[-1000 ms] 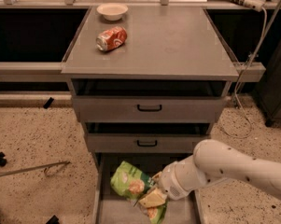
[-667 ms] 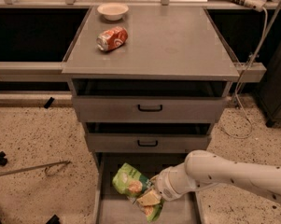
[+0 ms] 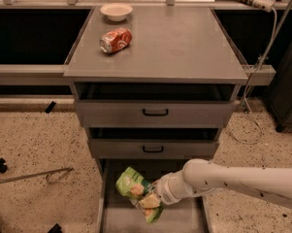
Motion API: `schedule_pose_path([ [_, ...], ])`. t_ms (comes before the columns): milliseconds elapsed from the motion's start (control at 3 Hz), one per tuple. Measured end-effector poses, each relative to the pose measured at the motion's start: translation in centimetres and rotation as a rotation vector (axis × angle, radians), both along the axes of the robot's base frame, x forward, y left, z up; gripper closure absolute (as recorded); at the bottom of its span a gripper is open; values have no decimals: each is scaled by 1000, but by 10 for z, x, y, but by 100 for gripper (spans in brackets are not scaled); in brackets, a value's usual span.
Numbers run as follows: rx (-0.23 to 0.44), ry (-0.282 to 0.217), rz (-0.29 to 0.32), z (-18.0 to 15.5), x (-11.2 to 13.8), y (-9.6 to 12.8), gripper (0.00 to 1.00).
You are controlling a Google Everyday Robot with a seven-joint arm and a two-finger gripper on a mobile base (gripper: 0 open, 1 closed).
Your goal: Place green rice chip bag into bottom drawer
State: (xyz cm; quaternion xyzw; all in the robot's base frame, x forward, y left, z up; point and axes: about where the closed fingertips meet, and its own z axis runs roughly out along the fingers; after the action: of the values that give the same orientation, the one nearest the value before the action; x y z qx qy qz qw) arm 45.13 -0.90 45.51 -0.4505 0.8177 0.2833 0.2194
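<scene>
in the camera view, the green rice chip bag (image 3: 132,184) is seen over the floor of the pulled-out bottom drawer (image 3: 184,218), toward its left half. the bag is grasped at its right edge by the gripper (image 3: 154,198), which is clenched on the crinkled foil at the end of the white arm (image 3: 233,181) reaching in from the right. two upper drawers with black handles are seen above. on the grey cabinet top (image 3: 184,42), an orange-red soda can (image 3: 116,40) is laid on its side near a white bowl (image 3: 116,11).
</scene>
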Motion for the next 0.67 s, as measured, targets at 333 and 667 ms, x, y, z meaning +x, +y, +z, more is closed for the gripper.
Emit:
schedule_pose_path([
  [333,3,4,-20,-23,10,-3,100],
  [667,33,-18,-80,-62,40,-6,100],
])
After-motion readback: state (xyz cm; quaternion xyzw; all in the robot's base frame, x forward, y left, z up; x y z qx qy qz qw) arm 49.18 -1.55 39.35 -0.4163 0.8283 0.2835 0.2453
